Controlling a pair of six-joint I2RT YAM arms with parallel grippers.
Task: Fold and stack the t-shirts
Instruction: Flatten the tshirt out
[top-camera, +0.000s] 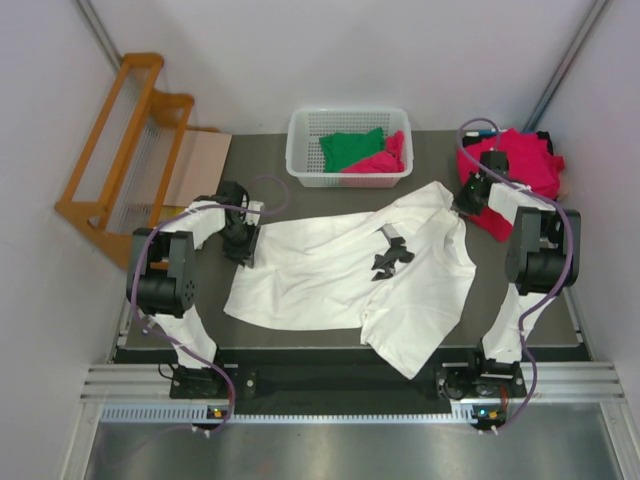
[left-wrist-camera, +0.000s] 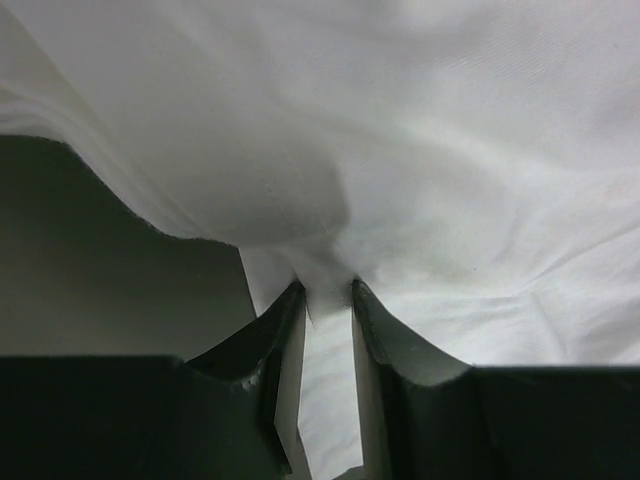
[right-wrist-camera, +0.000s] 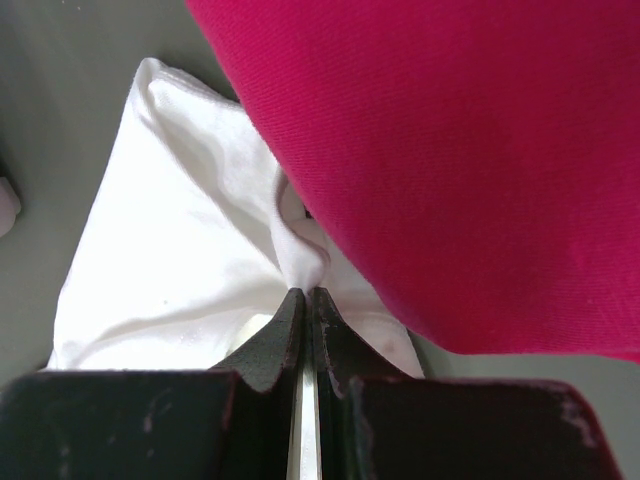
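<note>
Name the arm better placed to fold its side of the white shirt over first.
Probably left. The left gripper is closing on a smooth edge of the white shirt; the right gripper holds bunched cloth crowded against the crimson shirts.

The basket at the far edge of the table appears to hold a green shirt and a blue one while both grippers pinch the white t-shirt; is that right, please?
Not quite: beside the green shirt, the basket holds a crimson-pink shirt, not a blue one, as the top external view shows. The right gripper does pinch the white t-shirt, but the left gripper is still closing on it.
</note>
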